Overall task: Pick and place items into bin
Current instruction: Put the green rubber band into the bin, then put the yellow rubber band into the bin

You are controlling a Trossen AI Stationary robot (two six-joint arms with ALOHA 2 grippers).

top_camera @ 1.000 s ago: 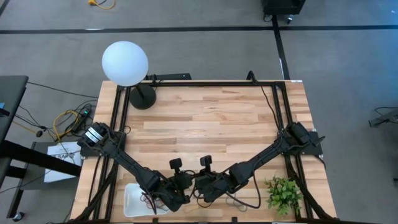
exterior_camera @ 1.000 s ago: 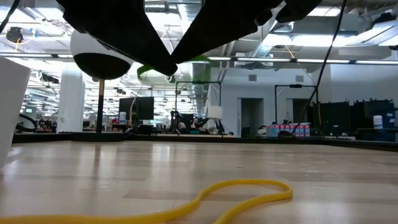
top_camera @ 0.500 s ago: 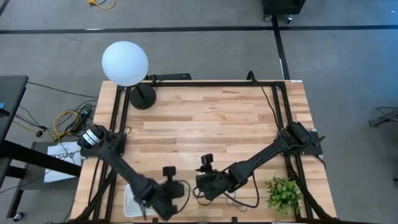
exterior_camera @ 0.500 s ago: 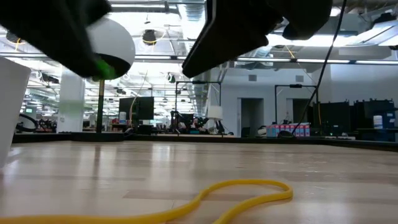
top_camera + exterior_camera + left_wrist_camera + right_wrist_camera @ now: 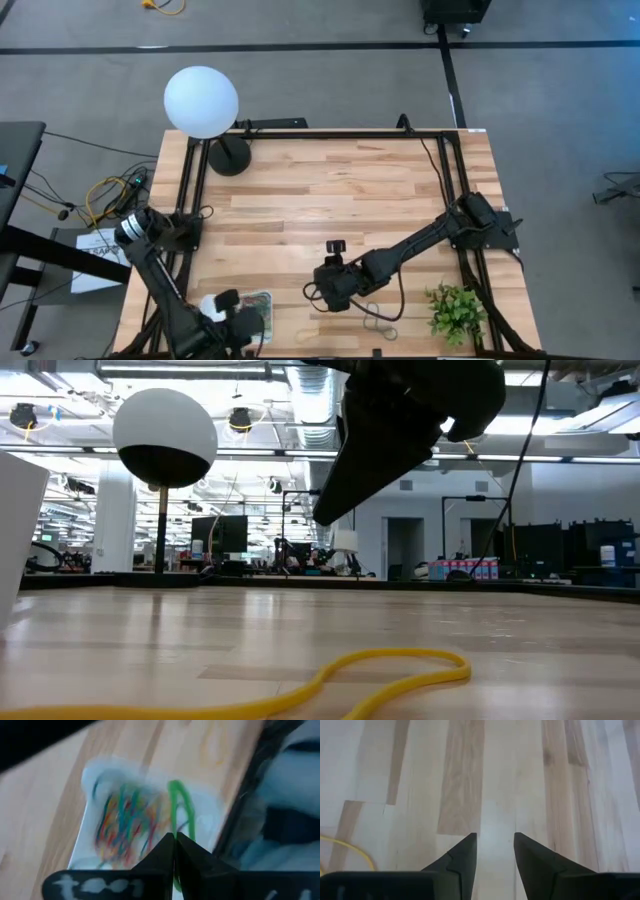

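Over the white tray (image 5: 90, 780) at the table's near-left corner, left gripper (image 5: 175, 839) pinching a green rubber band (image 5: 176, 800); risking snagging on release. Right gripper (image 5: 495, 845) hovering narrowly parted.

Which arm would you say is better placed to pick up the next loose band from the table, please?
Right: its open gripper hovers near the loose bands, while the left gripper is over the bin, shut on a green band.

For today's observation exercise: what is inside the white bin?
The bin holds a tangle of rubber-band loops in red, yellow and blue, plus a green loop. The left pincer covers part of its floor.
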